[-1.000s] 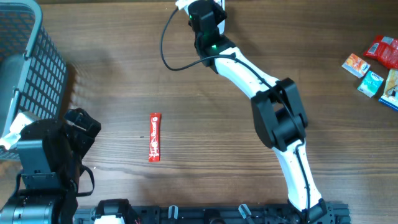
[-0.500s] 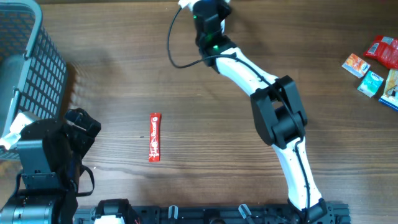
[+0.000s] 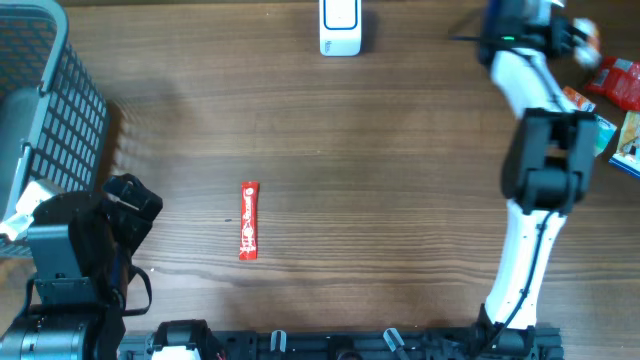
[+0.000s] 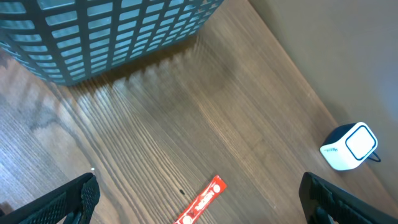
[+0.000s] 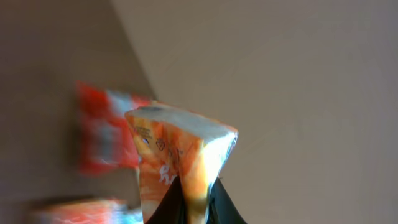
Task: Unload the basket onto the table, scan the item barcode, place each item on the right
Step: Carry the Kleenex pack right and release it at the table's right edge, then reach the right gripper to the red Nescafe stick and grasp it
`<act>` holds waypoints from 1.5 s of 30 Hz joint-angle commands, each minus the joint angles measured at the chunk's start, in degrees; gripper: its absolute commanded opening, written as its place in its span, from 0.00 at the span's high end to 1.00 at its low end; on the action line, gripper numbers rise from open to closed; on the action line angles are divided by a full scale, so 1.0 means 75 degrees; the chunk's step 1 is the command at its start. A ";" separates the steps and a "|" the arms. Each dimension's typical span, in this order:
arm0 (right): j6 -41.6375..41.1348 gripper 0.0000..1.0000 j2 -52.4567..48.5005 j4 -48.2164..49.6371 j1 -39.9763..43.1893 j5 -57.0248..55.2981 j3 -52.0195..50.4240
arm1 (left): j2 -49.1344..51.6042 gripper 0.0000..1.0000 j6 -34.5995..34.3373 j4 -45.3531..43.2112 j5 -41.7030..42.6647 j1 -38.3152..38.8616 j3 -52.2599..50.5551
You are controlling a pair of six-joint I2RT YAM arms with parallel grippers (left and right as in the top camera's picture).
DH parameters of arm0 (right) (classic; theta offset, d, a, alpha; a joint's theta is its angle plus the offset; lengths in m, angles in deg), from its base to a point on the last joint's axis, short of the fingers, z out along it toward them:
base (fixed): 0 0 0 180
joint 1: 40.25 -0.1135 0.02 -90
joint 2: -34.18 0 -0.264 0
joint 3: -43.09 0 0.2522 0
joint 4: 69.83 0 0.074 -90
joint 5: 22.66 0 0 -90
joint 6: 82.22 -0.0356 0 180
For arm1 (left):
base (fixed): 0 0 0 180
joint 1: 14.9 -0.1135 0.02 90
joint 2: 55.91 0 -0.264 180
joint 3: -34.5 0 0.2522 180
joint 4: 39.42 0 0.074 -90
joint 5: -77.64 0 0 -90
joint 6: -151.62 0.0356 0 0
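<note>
Right wrist: right gripper (image 5: 193, 190) pinches orange packet (image 5: 174, 149) well apart from scanner (image 3: 340, 28), scan unconfirmed; left gripper (image 4: 199, 190) gapes wide, empty.

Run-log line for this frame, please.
right tool: shut on orange packet | left tool: open, empty | scanner: far table edge | red stick: lying mid-table

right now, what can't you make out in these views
The orange packet in the right gripper: no barcode shows in the right wrist view; print blurred.
Same grip overhead: smeared by blur.
The snack packets at the right: cut off by the overhead frame edge.
</note>
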 commanded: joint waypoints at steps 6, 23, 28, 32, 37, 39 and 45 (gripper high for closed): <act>-0.3281 0.96 0.0224 -0.3057 0.0557 0.0525 0.0032 | 0.0000 0.00 -0.0070 -0.0023 0.0009 -0.0061 0.0029; -0.5301 0.00 0.0224 -0.5091 0.1716 0.2189 0.0035 | 0.0000 0.00 -0.0070 -0.0023 0.0009 -0.0061 0.0029; -0.4934 0.00 0.0347 -0.5100 0.1699 0.3142 0.0160 | 0.0000 0.00 -0.0070 -0.0023 0.0006 -0.0061 0.0029; -0.4963 0.00 0.0880 -0.5179 0.1699 0.4278 0.0373 | 0.0000 0.00 -0.0070 -0.0023 0.0006 -0.0061 0.0029; -0.4963 0.00 0.2008 -0.5065 0.1649 0.5190 0.0408 | 0.0000 0.00 -0.0070 -0.0023 0.0009 -0.0061 0.0029; -0.4954 0.00 0.2492 -0.5071 0.1597 0.6277 0.0408 | 0.0000 0.00 -0.0070 -0.0023 0.0009 -0.0061 0.0029; -0.5045 0.00 0.3818 -0.5097 0.1262 1.4140 0.0408 | 0.0000 0.00 -0.0070 -0.0023 0.0009 -0.0061 0.0029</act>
